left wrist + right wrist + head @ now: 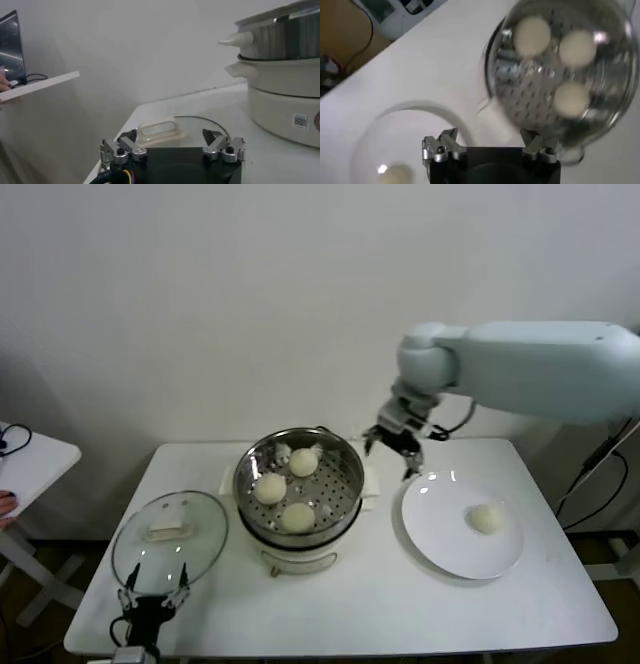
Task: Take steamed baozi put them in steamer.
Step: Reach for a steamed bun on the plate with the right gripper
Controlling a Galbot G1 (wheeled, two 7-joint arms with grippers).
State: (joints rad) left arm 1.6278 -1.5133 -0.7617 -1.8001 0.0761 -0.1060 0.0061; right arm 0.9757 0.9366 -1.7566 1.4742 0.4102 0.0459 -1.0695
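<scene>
Three baozi (297,516) lie in the steamer (345,496); one more (486,518) lies on the plate (440,544). Right end effector (393,449) hangs spread and empty between steamer and plate. Left end effector (153,594) waits spread beside the lid (200,529) on the counter (380,604).

three baozi (283,489) in steamer (342,456) | plate (440,534) right | lid (205,534) left

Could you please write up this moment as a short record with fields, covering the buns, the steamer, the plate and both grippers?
buns in steamer: three, on the perforated tray
bun on plate: one bun on the white plate
glass lid: flat on the table, left of the steamer
right gripper: open, empty, between steamer and plate
left gripper: open, empty, at the lid's near edge
</scene>
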